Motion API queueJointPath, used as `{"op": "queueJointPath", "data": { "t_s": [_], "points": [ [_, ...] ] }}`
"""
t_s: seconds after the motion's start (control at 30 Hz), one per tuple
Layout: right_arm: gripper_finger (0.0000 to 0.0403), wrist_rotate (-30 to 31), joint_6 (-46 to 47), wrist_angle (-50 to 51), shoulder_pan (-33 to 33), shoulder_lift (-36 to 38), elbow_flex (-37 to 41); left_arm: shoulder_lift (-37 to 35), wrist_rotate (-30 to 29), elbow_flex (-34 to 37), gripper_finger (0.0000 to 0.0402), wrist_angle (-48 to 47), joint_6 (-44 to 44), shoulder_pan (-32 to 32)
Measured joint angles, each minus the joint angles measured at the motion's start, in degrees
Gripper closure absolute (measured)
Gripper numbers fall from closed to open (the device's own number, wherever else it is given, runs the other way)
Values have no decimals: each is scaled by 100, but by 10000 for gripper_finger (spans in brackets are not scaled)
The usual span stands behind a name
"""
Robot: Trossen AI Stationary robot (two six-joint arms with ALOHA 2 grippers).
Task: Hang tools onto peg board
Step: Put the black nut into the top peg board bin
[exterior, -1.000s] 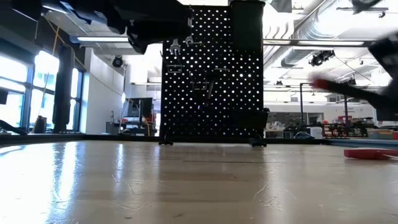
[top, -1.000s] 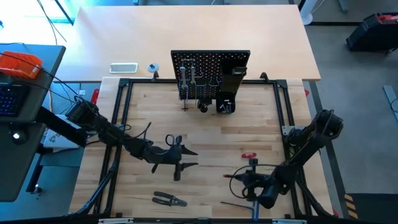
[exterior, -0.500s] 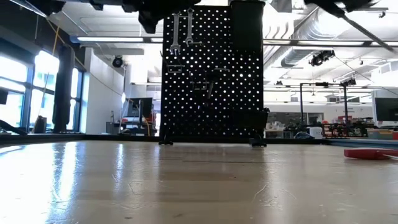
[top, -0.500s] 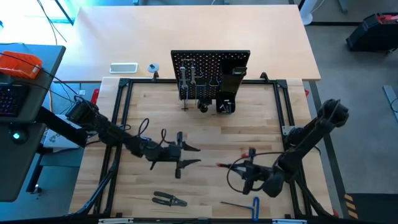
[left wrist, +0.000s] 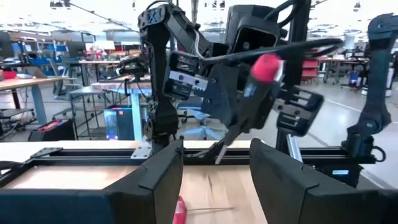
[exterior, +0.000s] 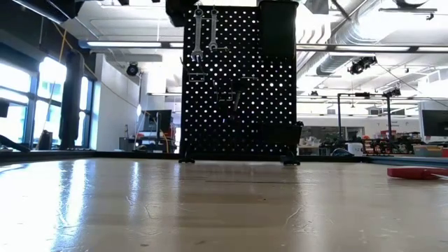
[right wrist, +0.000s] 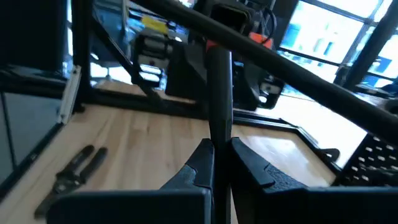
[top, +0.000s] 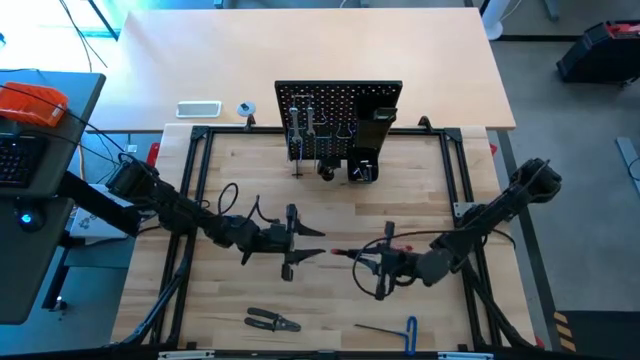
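Observation:
My right gripper (top: 365, 262) hovers mid-table, shut on a screwdriver (left wrist: 247, 99) with a dark handle and a red end cap (left wrist: 267, 65). Its red end points at my left gripper (top: 310, 247), which is open and empty just to its left. The black peg board (top: 338, 120) stands upright at the far edge, and two silver wrenches (exterior: 198, 31) hang on its hooks. Black-handled pliers (top: 272, 320) and a blue-handled hex key (top: 405, 328) lie near the front edge. A second red-handled tool (exterior: 413, 171) lies on the table. My right gripper pinches the screwdriver's dark handle (right wrist: 219, 124) between its two fingers. The fingers come level from the table's right. The screwdriver is lifted clear of the table and tilted, its red cap up and its shaft (left wrist: 225, 142) slanting down away from my left gripper.
A black box-shaped holder (top: 375, 125) sits on the peg board's right side. A black metal frame (top: 195, 180) borders the wooden work surface. Loose cables hang around both wrists (top: 375, 285). A small white device (top: 198, 108) lies behind the frame at the far left.
My right gripper has risen from near the hex key and gone toward the table's left and far edge, carrying the screwdriver toward my left gripper. My left gripper has risen and gone a little toward the right.

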State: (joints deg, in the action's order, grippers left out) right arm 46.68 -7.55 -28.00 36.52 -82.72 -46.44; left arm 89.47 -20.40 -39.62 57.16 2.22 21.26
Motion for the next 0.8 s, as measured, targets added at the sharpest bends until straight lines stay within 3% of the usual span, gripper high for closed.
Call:
{"op": "queueJointPath", "data": {
  "t_s": [0.33, 0.8],
  "points": [
    [386, -778, -21, -297, -560, -14, -2, 0, 183, 0, 229, 490, 171, -155],
    [386, -1234, -178, -673, -942, -59, -4, 0, 380, -269, 229, 446, 297, -343]
  ]
}}
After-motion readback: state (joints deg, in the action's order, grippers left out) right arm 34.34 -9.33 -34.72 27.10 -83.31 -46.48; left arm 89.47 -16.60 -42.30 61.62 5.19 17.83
